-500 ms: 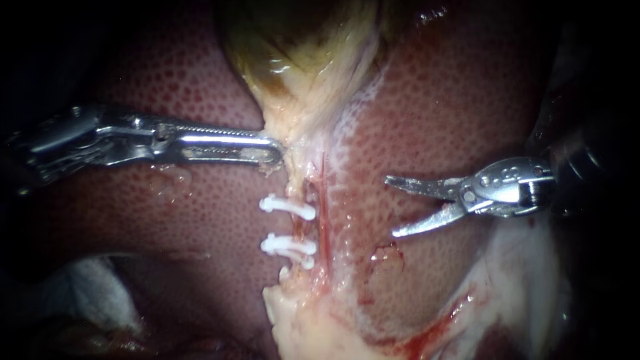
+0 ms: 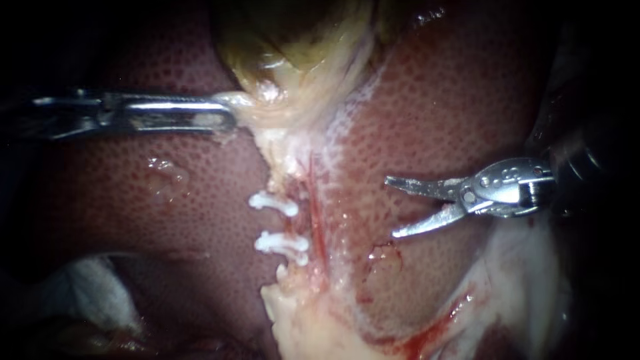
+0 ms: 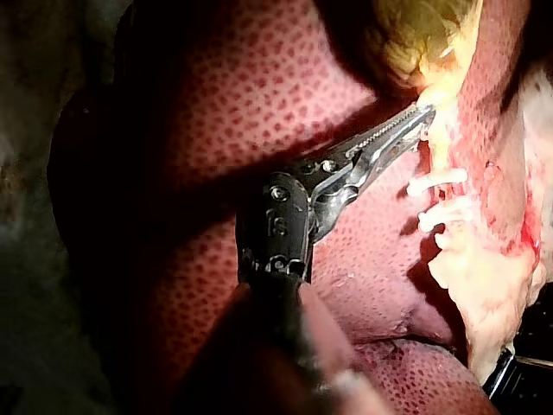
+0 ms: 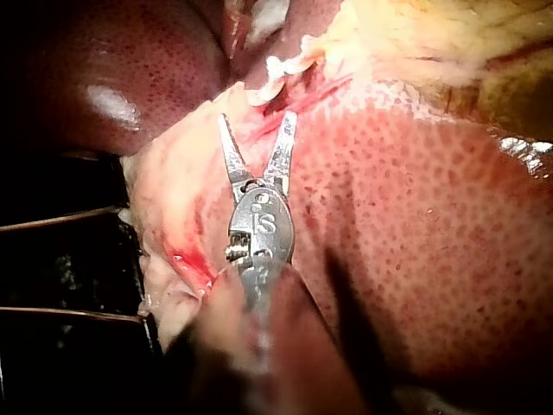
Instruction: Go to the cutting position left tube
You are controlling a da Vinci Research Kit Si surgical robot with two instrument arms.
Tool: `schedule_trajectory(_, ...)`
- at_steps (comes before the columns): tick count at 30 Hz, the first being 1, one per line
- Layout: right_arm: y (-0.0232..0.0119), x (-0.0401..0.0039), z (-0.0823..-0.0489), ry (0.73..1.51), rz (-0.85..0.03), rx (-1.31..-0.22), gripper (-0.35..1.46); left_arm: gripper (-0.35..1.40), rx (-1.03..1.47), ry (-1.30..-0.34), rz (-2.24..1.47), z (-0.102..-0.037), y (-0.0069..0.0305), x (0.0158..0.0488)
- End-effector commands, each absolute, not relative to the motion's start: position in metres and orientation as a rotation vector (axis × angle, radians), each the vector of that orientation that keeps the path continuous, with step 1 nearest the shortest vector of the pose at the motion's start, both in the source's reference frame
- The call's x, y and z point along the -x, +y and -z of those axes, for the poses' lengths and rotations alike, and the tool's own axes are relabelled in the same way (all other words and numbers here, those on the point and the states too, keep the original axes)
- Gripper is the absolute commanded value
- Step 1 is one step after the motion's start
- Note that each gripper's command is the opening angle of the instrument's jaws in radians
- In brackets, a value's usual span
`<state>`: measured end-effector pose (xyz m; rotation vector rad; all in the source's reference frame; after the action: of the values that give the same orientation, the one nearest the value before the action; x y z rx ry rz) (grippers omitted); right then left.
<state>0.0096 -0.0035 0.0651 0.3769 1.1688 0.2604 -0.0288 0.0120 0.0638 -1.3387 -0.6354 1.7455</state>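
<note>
While my right instrument [image 2: 390, 207] hangs over the liver [image 2: 467, 100] with its jaws spread wide and empty, the left tube [image 2: 291, 225] lies apart from them, past their tips. It carries two white clips [image 2: 273, 203], and the gap between those looks like the cutting spot. Farther off, my left instrument [image 2: 230, 112] has its jaws closed on the gallbladder [image 2: 293, 40], holding it aside — I judge to stretch the tube for the cut
</note>
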Motion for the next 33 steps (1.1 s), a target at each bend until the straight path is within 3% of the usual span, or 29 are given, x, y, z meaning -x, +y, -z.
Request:
schedule_trajectory(1,-0.0035,-0.0096,-0.0651,1.167,-0.262,-0.374,1.43,-0.35,1.349,-0.627,-1.744,-0.0632,0.0121,0.0284)
schedule_trajectory(15,-0.0042,-0.0112,-0.0659,1.181,-0.250,-0.387,1.43,-0.35,1.359,-0.620,-1.735,-0.0614,0.0117,0.0278)
schedule_trajectory(33,-0.0090,-0.0208,-0.0747,1.097,-0.265,-0.504,1.43,-0.35,1.359,-0.607,-1.738,-0.0608,0.0113,0.0287)
